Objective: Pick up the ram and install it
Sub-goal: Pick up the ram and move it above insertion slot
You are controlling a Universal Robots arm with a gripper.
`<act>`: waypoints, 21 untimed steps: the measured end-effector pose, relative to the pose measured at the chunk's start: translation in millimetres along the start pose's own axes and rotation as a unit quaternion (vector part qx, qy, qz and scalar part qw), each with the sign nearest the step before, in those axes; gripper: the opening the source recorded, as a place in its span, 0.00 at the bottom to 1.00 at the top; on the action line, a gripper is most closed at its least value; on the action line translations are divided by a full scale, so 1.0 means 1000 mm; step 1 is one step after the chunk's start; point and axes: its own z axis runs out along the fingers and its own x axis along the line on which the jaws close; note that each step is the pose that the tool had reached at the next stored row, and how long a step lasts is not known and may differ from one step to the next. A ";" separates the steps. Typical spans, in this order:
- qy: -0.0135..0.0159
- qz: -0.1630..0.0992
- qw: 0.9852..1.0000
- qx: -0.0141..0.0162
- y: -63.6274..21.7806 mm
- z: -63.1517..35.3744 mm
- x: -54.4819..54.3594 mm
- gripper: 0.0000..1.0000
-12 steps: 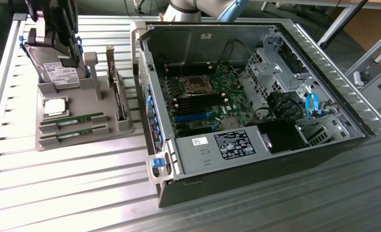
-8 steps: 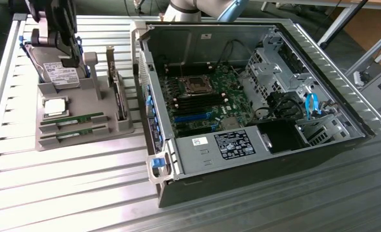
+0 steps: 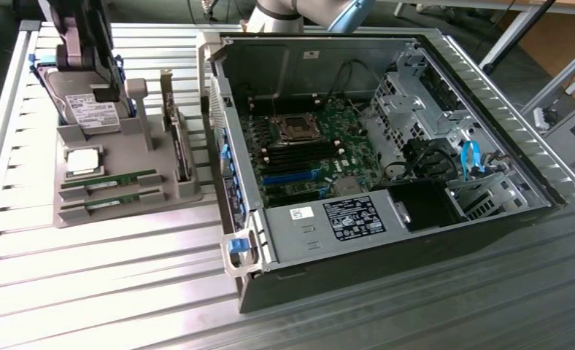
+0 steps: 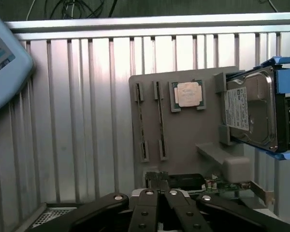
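Ram (image 3: 107, 180) stands on edge in a slotted grey tray (image 3: 136, 157) on the ribbed metal table (image 3: 93, 292), one of two alike green sticks. The second stick (image 3: 110, 202) lies parallel just beside it, and the square silver processor (image 3: 83, 160) sits on the first stick's other side. The gripper (image 4: 158, 180) hangs above the tray's ram end, apart from both sticks, its fingertips pressed together with nothing between them. At the exterior view's right the open computer case (image 3: 521, 168) lies on its side with the motherboard (image 3: 307, 146) exposed. By its look the stick should be light and stiff but thin and easily damaged. The safest hold is likely across its two flat faces near the middle of the upper edge, clear of the contact edge seated in the tray slot. Neither stick has been lifted, so the pick has not begun.
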 end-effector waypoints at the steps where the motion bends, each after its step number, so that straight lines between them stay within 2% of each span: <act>1: 0.000 -0.011 1.000 0.000 0.0000 0.0000 0.000 0.09; 5: 0.000 -0.012 1.000 0.000 -0.0001 0.0000 0.000 0.10; 8: 0.000 -0.012 1.000 0.000 0.0000 0.0000 0.000 0.29; 9: 0.000 -0.012 1.000 0.000 -0.0001 0.0001 0.000 0.29; 10: 0.000 -0.012 1.000 0.000 -0.0001 0.0000 0.000 0.35; 14: 0.000 -0.012 1.000 0.000 0.0000 0.0005 0.000 0.35; 21: 0.000 -0.012 1.000 0.000 0.0002 0.0123 0.000 0.35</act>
